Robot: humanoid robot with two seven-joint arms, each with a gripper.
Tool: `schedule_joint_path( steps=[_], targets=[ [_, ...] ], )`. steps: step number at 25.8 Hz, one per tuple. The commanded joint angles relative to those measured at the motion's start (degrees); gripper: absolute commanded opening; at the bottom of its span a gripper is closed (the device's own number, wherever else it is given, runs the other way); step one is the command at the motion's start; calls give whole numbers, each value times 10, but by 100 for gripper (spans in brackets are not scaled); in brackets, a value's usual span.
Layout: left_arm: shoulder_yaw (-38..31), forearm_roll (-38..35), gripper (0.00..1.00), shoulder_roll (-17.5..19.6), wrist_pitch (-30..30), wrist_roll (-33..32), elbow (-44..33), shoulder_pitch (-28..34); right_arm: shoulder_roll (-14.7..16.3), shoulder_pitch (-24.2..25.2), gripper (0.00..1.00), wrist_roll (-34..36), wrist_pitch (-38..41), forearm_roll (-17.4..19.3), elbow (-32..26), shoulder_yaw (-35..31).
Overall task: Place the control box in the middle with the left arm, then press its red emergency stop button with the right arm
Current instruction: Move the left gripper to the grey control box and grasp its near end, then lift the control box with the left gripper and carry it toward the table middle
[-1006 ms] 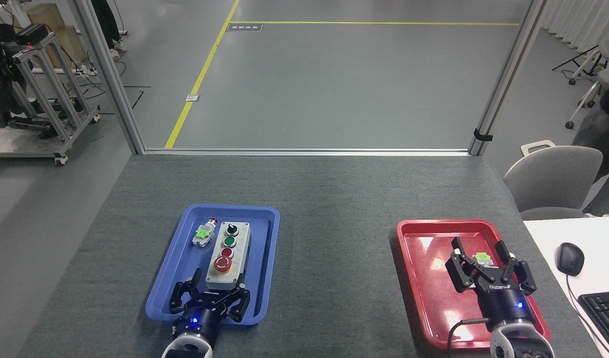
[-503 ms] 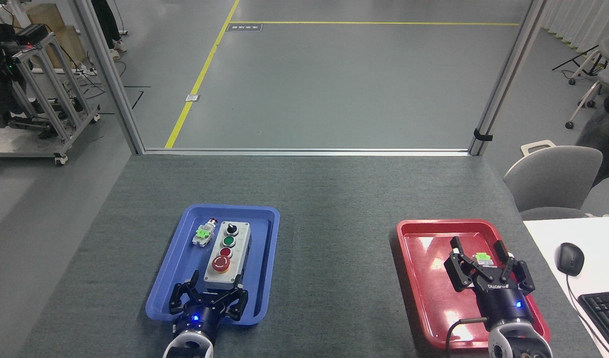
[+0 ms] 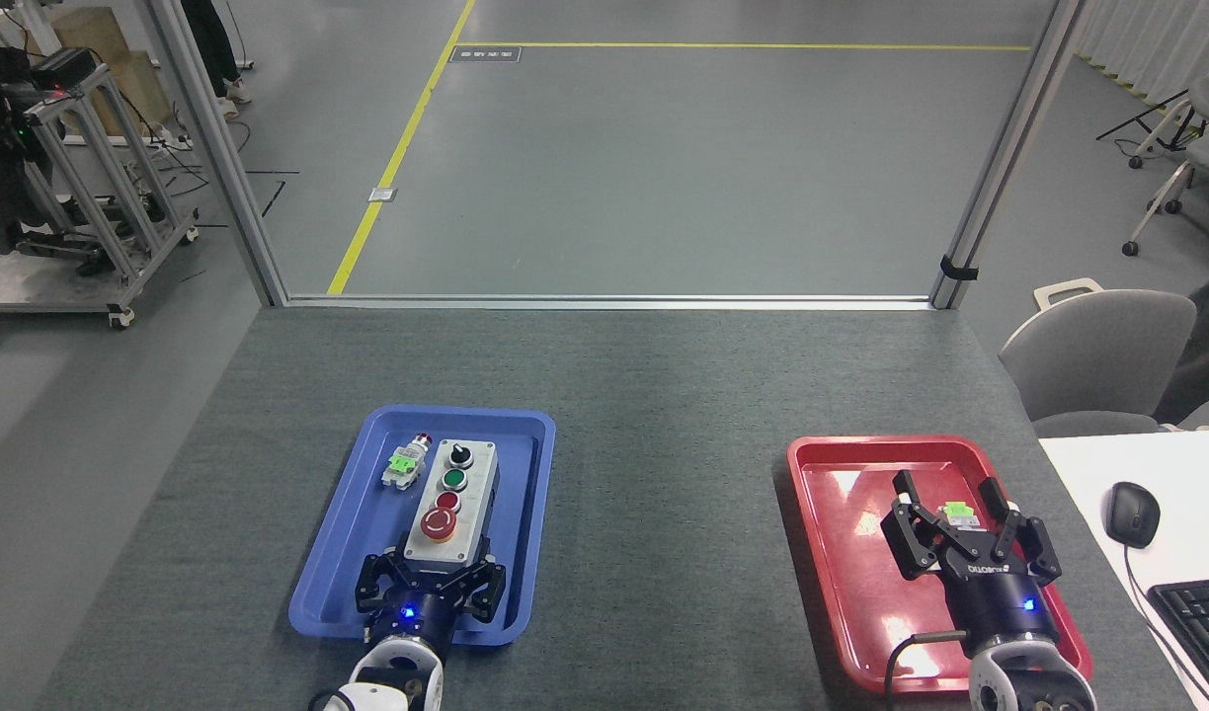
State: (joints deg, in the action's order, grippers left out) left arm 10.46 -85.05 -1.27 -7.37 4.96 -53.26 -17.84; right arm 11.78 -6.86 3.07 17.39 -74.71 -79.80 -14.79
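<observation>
Head view: left gripper sat at near end of control box, claws spread to either side of box's near corners, not visibly clamped. Box lay straight ahead at 12 o'clock from gripper, long axis running 6 to 12, inside blue tray. Left arm far nearer; right gripper was spread over red tray, well apart at 3 o'clock. Middle bare between trays. Box: grey faceplate, black base; nearest came red emergency stop button, yellow-collared, then flat red, green, black knob.
</observation>
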Motion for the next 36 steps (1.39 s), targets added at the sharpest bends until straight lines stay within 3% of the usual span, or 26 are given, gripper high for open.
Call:
schedule_joint_path(
  steps=[1, 8, 13, 15, 16, 17, 22, 26, 29, 32, 36],
  targets=[
    [0, 2, 99, -9, 2, 4, 20, -13, 0, 1, 99, 0, -2, 0, 0, -1],
    [0, -2, 96, -8, 1, 5, 20, -25, 2, 2, 99, 0, 3, 0, 0, 2],
    [3, -4, 59, -1, 1, 1, 21, -29, 2, 3, 99, 0, 5, -1, 0, 4],
    [2, -3, 31, 0, 1, 1, 19, -29, 3, 3, 99, 0, 5, -1, 0, 4],
    [2, -3, 10, 1, 2, 1, 18, -29, 3, 3, 99, 0, 2, -1, 0, 3],
    [3, -3, 0, 2, 9, 2, 15, -27, 3, 3, 99, 0, 1, -1, 0, 4],
    [2, 1, 0, 17, 10, 10, -17, -24, 3, 3, 99, 0, 0, -1, 0, 4],
    [-2, 8, 0, 55, 40, 10, -118, 24, 4, 3, 99, 0, 1, -1, 0, 4],
    [-4, 8, 0, 62, 55, 10, -194, 65, 5, 3, 99, 0, 1, -1, 0, 4],
    [5, 7, 0, 51, 55, 7, -245, 80, 5, 3, 99, 0, 2, -1, 0, 4],
    [63, -2, 0, -8, 46, -1, -242, 65, 4, 3, 99, 0, 0, -1, 1, 3]
  ],
)
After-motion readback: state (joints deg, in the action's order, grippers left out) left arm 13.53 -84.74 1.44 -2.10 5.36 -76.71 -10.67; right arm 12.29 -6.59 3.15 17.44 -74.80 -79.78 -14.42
